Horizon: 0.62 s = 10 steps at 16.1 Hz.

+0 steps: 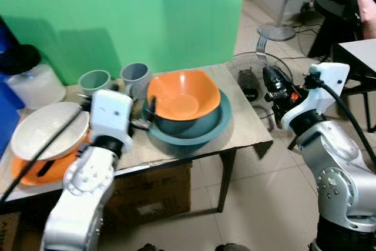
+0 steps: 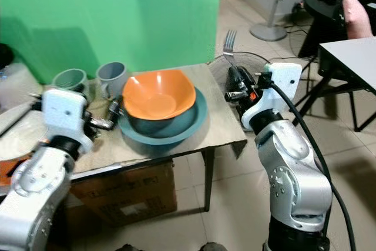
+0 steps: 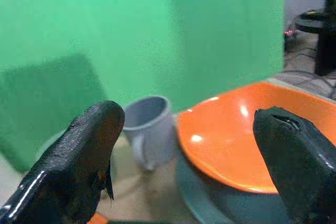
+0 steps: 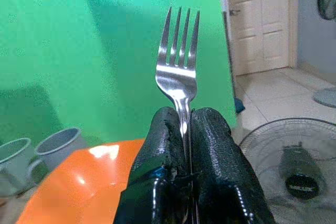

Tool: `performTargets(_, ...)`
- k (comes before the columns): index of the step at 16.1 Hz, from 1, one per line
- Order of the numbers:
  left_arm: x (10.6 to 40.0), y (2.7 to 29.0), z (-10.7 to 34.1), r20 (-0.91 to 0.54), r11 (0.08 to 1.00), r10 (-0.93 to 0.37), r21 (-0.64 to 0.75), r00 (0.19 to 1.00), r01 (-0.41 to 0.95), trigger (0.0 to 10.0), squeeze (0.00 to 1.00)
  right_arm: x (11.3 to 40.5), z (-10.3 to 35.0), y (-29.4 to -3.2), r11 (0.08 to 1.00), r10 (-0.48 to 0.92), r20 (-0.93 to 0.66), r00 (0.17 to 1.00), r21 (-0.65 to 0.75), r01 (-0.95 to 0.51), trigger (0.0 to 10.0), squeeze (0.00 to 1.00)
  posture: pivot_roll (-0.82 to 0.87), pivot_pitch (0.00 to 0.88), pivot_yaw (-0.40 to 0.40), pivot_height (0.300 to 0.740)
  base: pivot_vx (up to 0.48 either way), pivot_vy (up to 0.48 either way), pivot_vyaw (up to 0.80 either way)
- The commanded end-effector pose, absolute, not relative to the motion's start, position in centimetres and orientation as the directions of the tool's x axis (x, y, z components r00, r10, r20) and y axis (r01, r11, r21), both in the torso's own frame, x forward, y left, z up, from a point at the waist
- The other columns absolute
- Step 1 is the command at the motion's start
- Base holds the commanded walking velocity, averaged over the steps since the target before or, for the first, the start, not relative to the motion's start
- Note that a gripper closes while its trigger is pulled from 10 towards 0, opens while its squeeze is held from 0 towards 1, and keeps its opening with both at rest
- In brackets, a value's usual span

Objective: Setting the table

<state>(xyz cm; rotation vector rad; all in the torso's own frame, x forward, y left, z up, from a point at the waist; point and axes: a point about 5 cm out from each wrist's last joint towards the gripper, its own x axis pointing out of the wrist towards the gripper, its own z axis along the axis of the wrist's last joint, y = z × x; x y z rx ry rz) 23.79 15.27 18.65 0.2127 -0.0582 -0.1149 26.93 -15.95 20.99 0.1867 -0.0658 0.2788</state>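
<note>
**Q:** State the layout from left to right.

**A:** At 9 o'clock on the table [image 1: 247, 136], a white plate [image 1: 41, 130] rests on an orange plate [image 1: 35, 174]. One green mug and one grey mug [image 2: 111, 77] stand at 11 o'clock. The left gripper [image 3: 189, 156] hangs just beside them, its fingers spread wide and holding nothing. At centre, an orange bowl [image 1: 182, 95] sits nested in a teal bowl [image 1: 194, 124]. At 3 o'clock, off the table edge, the right gripper [image 4: 186, 150] is clamped on a fork [image 4: 178, 61], tines up. A floor fan [image 1: 258, 72] lies behind it.

**Q:** Which step is in hand?

**A:** Judged as cutlery placement: the fork is carried but not yet set down.

**Q:** What does the next move call for?

**A:** Probably turning right toward the white table, tipping the fork flat, then releasing.

**Q:** Any readable brands or labels?

**A:** None. The cardboard box [image 1: 153, 195] under the table carries print too blurred to read.
</note>
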Motion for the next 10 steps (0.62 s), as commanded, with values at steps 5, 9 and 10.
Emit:
performTargets(5,23.4,16.2,18.5,0.044,0.973,-0.062,0.225,0.997,0.051,10.0,0.0,26.1,20.5,-15.8,0.949,0.286,0.036,0.958,0.125,-0.288,10.0,0.0,-0.08,0.0,0.057,0.74,0.0,0.0,-0.48)
performTargets(9,23.0,16.6,18.3,0.034,0.974,-0.044,0.222,0.998,0.035,10.0,0.0,26.4,20.5,-15.2,0.945,0.303,0.03,0.953,0.118,-0.304,10.0,0.0,-0.07,0.0,0.044,0.74,0.0,0.0,-0.6)
performTargets(10,23.0,16.8,18.3,0.033,0.974,-0.038,0.224,0.999,0.029,10.0,0.0,26.5,20.5,-15.2,0.945,0.303,0.028,0.953,0.117,-0.304,10.0,0.0,-0.07,0.0,0.041,0.74,0.0,0.0,-0.8)
